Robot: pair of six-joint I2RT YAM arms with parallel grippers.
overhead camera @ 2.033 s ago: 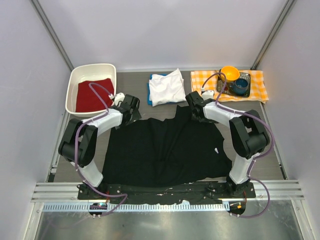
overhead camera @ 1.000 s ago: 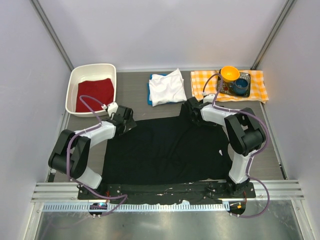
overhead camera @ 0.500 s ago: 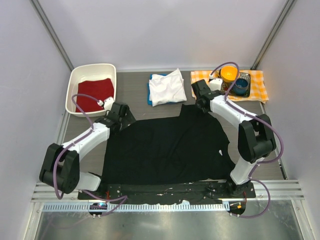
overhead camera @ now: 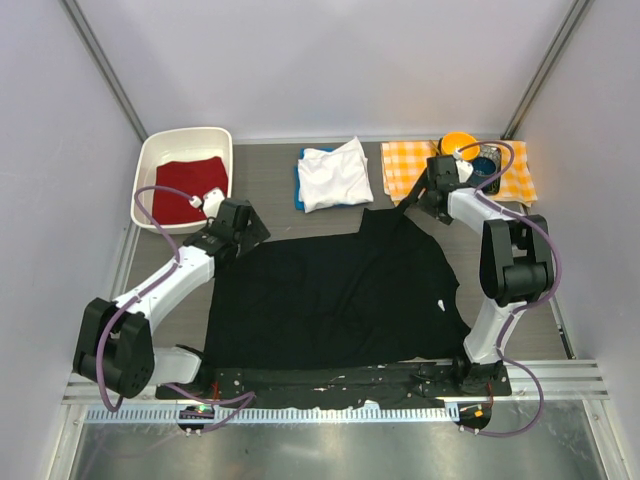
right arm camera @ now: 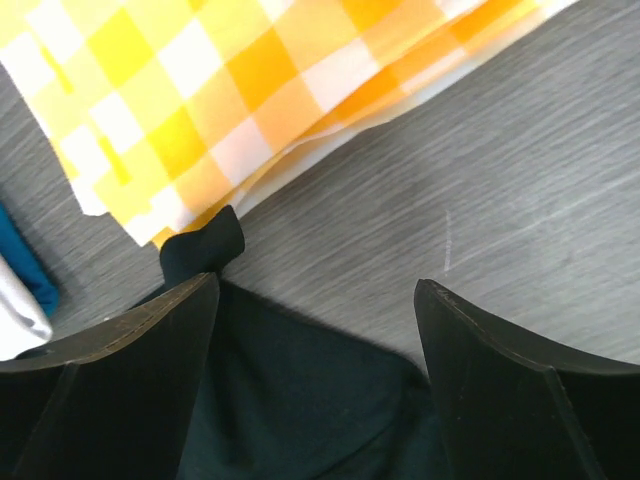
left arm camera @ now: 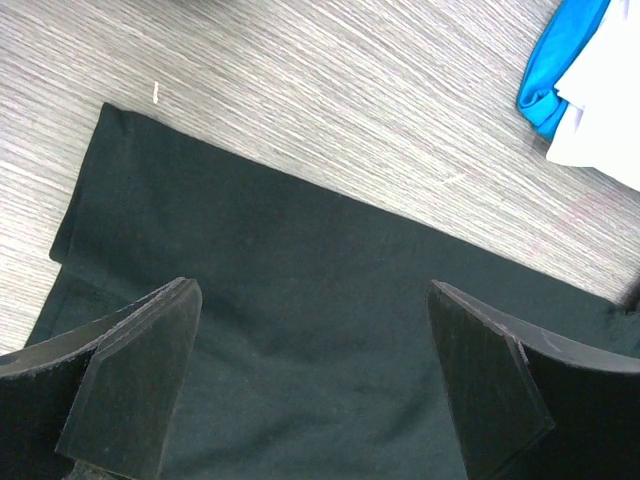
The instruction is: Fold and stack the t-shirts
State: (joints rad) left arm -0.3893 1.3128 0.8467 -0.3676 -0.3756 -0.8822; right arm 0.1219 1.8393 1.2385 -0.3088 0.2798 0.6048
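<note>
A large black t-shirt [overhead camera: 330,295] lies spread flat on the table, its small white label [overhead camera: 440,303] near the right side. Behind it a folded white t-shirt [overhead camera: 333,175] rests on a blue one [overhead camera: 299,188]. My left gripper [overhead camera: 243,232] hovers open over the black shirt's [left arm camera: 300,290] far left corner, with nothing between its fingers [left arm camera: 130,390]. My right gripper [overhead camera: 415,200] stands open over the shirt's far right corner [right arm camera: 300,400], where a black tip [right arm camera: 205,250] touches the checked cloth. The blue shirt [left arm camera: 555,60] and the white shirt [left arm camera: 605,125] show in the left wrist view.
A white bin [overhead camera: 150,160] holding a red cloth [overhead camera: 190,190] stands at the back left. The orange-and-white checked cloth [overhead camera: 405,160] [right arm camera: 200,90] at the back right carries a tray with an orange bowl [overhead camera: 460,145] and a blue cup [overhead camera: 485,168].
My right arm has swung back and right to the black shirt's far right corner by the checked cloth. The left arm has stretched out slightly over the far left corner. The shirt lies flatter.
</note>
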